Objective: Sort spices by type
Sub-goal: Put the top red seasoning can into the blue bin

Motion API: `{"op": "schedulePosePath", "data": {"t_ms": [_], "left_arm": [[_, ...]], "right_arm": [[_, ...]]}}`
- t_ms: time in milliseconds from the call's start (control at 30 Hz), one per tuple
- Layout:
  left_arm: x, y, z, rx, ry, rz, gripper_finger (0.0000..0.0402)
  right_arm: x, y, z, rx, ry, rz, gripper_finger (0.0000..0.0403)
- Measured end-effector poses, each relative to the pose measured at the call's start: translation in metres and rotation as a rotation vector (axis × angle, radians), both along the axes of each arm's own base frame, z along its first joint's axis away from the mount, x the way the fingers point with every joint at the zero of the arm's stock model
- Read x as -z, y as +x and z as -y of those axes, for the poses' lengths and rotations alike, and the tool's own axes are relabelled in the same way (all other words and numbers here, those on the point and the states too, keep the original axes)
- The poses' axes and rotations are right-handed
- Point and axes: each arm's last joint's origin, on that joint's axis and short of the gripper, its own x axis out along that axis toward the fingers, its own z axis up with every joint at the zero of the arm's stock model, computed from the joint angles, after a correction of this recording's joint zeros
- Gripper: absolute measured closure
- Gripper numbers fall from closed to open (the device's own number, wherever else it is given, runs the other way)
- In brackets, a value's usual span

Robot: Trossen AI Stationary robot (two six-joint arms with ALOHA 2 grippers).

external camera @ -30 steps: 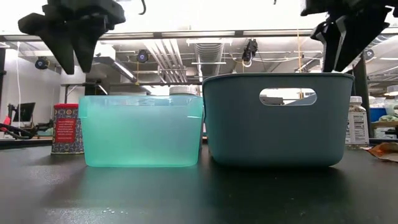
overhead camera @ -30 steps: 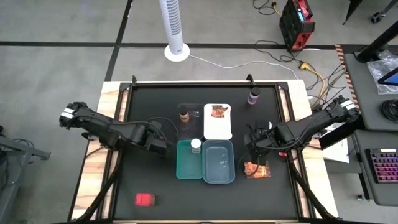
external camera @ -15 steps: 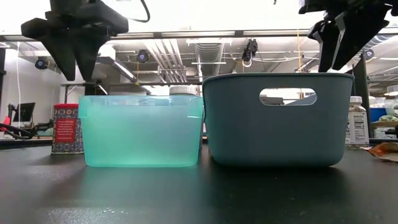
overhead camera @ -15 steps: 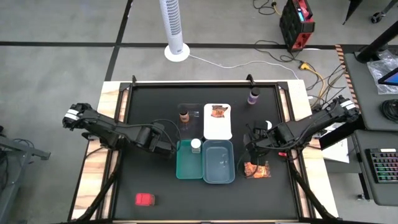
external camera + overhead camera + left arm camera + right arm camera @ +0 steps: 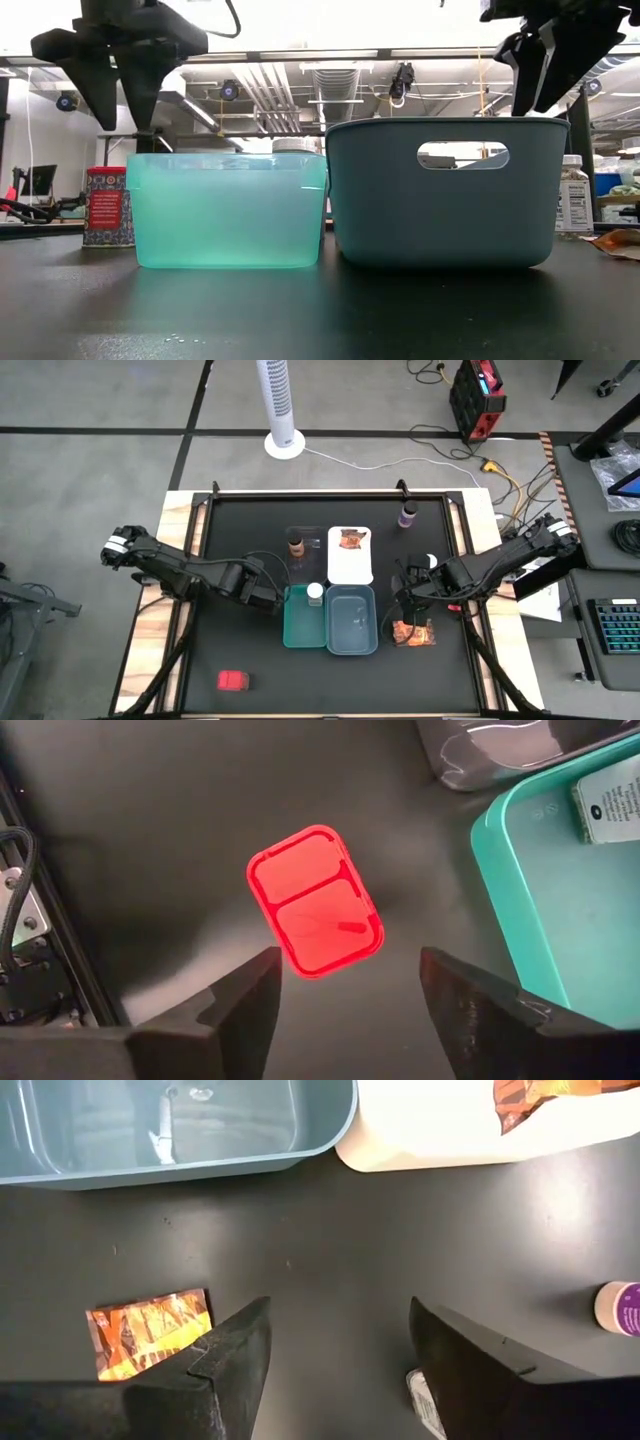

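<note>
Left hand [image 5: 272,600] moved toward the teal tray [image 5: 303,628].

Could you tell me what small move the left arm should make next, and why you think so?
Probably lower the left pincer straight down over the tall red-lidded spice tin and close on it. Its jaws stand open and empty, and the wrist view shows the tin standing alone on the black table just ahead of the gap between them, beside the teal rectangular tray, so a short descent should seat it.
</note>
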Motion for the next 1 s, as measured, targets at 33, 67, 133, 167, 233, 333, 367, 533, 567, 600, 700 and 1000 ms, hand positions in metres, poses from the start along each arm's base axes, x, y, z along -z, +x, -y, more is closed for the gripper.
{"op": "schedulePosePath", "data": {"t_ms": [33, 67, 133, 167, 233, 333, 367, 533, 567, 600, 700, 1000], "left_arm": [[0.0000, 0.0000, 0.0000, 0.002, 0.000, 0.000, 0.0178], [0.0000, 0.0000, 0.0000, 0.002, -0.001, -0.001, 0.0178], [0.0001, 0.0000, -0.0001, -0.002, -0.003, -0.001, 0.0177], [0.0001, 0.0000, -0.0001, -0.004, -0.004, -0.001, 0.0176], [0.0003, 0.0003, -0.0004, -0.028, 0.005, 0.007, 0.0172], [0.0002, 0.0004, -0.0008, -0.047, 0.013, 0.014, 0.0163], [0.0002, 0.0005, -0.0009, -0.046, 0.016, 0.015, 0.0161], [0.0004, 0.0021, -0.0016, -0.015, 0.045, 0.025, 0.0155], [0.0006, 0.0026, -0.0027, -0.039, 0.052, 0.032, 0.0155], [0.0013, 0.0032, -0.0044, -0.067, 0.049, 0.031, 0.0155], [0.0027, 0.0044, -0.0066, -0.112, -0.015, 0.014, 0.0155], [0.0037, 0.0033, -0.0069, -0.164, -0.010, 0.003, 0.0155]], "right_arm": [[0.0000, 0.0001, 0.0000, -0.003, -0.001, 0.000, 0.0175], [-0.0001, 0.0002, -0.0001, -0.008, -0.001, 0.001, 0.0174], [-0.0002, 0.0007, -0.0003, -0.012, -0.001, 0.005, 0.0170], [-0.0002, 0.0008, -0.0003, -0.014, -0.001, 0.006, 0.0168], [-0.0003, 0.0010, -0.0004, -0.018, -0.002, 0.007, 0.0165], [-0.0003, 0.0010, -0.0004, -0.019, -0.002, 0.007, 0.0161], [-0.0003, 0.0011, -0.0004, -0.021, -0.003, 0.007, 0.0160], [-0.0002, 0.0012, -0.0004, -0.029, -0.005, 0.007, 0.0159], [-0.0002, 0.0012, -0.0004, -0.037, -0.008, 0.006, 0.0161], [-0.0002, 0.0012, -0.0005, -0.041, -0.009, 0.005, 0.0162], [-0.0002, 0.0012, -0.0005, -0.043, -0.010, 0.005, 0.0165], [0.0000, 0.0014, -0.0005, -0.051, -0.013, 0.004, 0.0160]]}}
